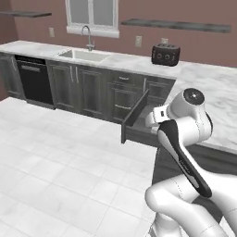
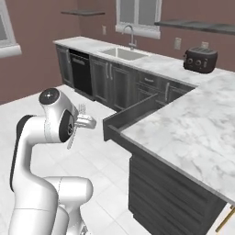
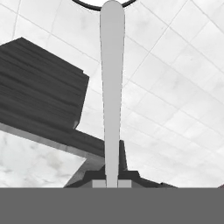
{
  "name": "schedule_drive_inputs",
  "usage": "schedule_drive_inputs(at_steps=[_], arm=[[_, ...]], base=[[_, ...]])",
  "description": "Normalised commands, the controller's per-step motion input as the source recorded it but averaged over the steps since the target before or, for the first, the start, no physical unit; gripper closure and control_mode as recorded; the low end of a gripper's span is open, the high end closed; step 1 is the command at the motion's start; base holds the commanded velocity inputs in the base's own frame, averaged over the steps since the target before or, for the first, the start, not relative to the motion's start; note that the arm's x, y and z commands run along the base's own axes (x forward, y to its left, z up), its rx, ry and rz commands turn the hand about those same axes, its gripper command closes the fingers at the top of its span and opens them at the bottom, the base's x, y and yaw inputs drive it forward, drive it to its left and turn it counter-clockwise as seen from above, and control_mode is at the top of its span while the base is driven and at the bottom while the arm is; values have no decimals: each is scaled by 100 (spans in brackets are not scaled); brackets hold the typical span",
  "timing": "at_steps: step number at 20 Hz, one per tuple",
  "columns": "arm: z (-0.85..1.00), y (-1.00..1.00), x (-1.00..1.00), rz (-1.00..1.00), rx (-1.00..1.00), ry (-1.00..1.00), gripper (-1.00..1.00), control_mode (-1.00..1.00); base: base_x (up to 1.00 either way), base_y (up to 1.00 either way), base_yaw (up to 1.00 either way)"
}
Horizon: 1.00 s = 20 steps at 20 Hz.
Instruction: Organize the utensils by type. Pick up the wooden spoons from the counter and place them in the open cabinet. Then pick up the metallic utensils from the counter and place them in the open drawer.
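- The hand (image 2: 83,120) sits at centre left of the right base view, jaws nearly closed on the silver fork (image 2: 79,120); the tines stick up above the hand and the thin handle slants down below it.
- In the hand view the fork's (image 3: 112,87) handle runs straight up the middle of the frame from the finger tips at the bottom, widening toward the top, over white floor tiles.
- The drawer (image 2: 133,115) stands pulled out at the centre of the right base view, just right of the hand; the fork is beside its front, not inside it.
- In the left base view the drawer (image 1: 135,121) is open at centre right, with the arm's wrist in front of its right part.
- In the hand view the dark wood-grain side panel of the cabinet fills the left side, with a patch of marble below it.
- The white marble tabletop (image 2: 193,128) covers the right half of the right base view and runs along the back wall; in the left base view the tabletop (image 1: 217,97) lies at the right edge.
- An orange-brown leg (image 2: 226,220), apparently of a stool, shows at the lower right corner of the right base view, mostly cut off by the frame.
- A sink (image 1: 84,55) sits at upper centre left of the left base view, and a dark toaster (image 1: 165,54) at upper right.
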Motion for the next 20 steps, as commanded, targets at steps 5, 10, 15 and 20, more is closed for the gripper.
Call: schedule_drive_inputs(at_steps=[5, 10, 15, 20], arm=[[0, 0, 0, 0, 0, 0, 100, 100], [0, 0, 0, 0, 0, 0, 100, 100], [0, 0, 0, 0, 0, 0, 100, 100], [0, 0, 0, 0, 0, 0, 100, 100]], base=[[58, 15, -30], [54, 18, -31], [47, 21, -30], [40, 23, -30]])
